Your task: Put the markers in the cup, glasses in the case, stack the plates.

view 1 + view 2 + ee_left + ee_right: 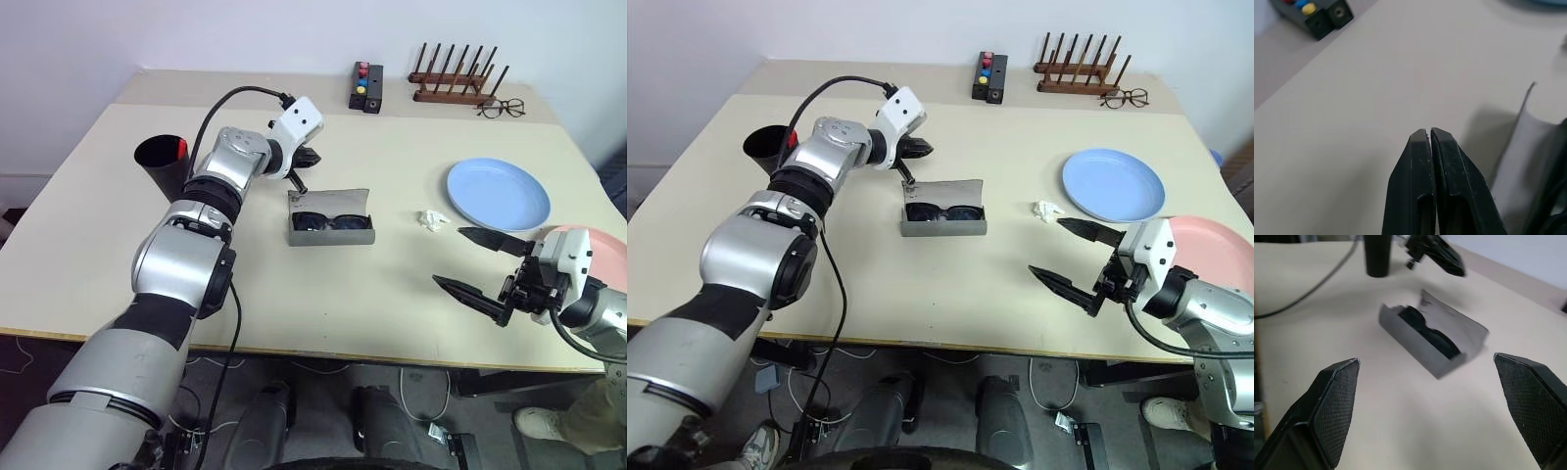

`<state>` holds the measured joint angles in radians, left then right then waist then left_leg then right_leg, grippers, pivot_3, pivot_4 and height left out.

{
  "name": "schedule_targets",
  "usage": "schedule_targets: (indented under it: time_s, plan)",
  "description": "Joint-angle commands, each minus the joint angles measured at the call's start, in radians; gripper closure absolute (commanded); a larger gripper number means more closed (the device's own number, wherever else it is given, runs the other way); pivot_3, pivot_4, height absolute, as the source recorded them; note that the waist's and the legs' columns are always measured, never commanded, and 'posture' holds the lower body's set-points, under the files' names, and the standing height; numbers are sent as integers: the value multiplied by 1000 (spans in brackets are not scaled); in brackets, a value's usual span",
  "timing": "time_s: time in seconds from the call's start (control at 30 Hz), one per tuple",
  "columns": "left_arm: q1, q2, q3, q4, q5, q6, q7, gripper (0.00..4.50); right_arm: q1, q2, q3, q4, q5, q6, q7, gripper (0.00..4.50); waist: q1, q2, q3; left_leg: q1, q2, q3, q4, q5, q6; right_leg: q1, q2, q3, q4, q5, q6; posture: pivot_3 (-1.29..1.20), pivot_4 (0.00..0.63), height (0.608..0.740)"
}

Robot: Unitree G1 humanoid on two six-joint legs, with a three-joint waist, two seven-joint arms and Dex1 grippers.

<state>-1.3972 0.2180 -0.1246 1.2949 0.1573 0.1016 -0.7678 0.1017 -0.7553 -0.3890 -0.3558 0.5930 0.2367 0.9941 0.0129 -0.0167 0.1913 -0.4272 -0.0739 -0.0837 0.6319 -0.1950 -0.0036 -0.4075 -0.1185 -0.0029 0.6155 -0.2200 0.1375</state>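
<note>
We find the glasses (328,221) already lying in the case (331,235), at the centre of the frame, with the lid raised and not yet closed. The left gripper (310,157) sits just above the lid's upper left edge; its two fingers are pressed together and hold nothing. The right gripper (477,266) hangs at lower right with its fingers spread wide, also empty.

We judge the lid to be light, thin and hinged (it should swing under a gentle push at its free edge); the case itself is light and may slide on the smooth table (98,215), so pressing downward is safer than pushing sideways.

The cup (162,162) stands at the left of the frame with a red cap showing inside. The blue plate (498,193) lies at right; the pink plate (593,240) is at the far right, partly behind the right arm. Both are stiff and shallow, best taken at the rim.

A crumpled scrap (431,219) lies between case and blue plate. The button box (367,86), wooden rack (458,78) and clear spectacles (502,107) stay well apart at the top.
</note>
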Motion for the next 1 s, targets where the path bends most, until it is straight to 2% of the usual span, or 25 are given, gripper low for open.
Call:
schedule_targets:
  time_s: [0.03,0.27,0.63,0.7,0.83,1.0]
  plan:
    - [7,7,11,-9,-2,11,-3,4432,37,4,-56,4,2,-28,3,0,1,0,0,0,0,0,0,0,0,0,0,0,0,0,0,0,150,740]
    - [34,9,-7,-18,16,-9,-35,4432,129,3,-124,-15,77,77,-32,0,0,0,0,0,0,0,0,0,0,0,0,0,0,0,0,0,150,740]
    - [56,4,-18,-14,20,-2,-79,4432,167,48,-151,-34,70,56,-56,0,0,0,0,0,0,0,0,0,0,0,0,0,0,0,0,0,150,740]
    - [69,4,-34,-15,27,4,-131,4432,169,51,-151,-38,68,53,-59,0,0,0,0,0,0,0,0,0,0,0,0,0,0,0,0,0,150,740]
    - [96,24,-55,-64,16,-1,-340,4432,172,57,-152,-45,66,45,-64,0,0,1,0,0,0,0,0,0,0,0,0,0,0,0,0,0,150,740]
    - [161,43,-93,-136,25,22,-464,4432,174,59,-148,-46,63,36,-68,0,-1,1,-1,1,0,0,0,0,0,1,0,0,0,0,0,0,150,740]
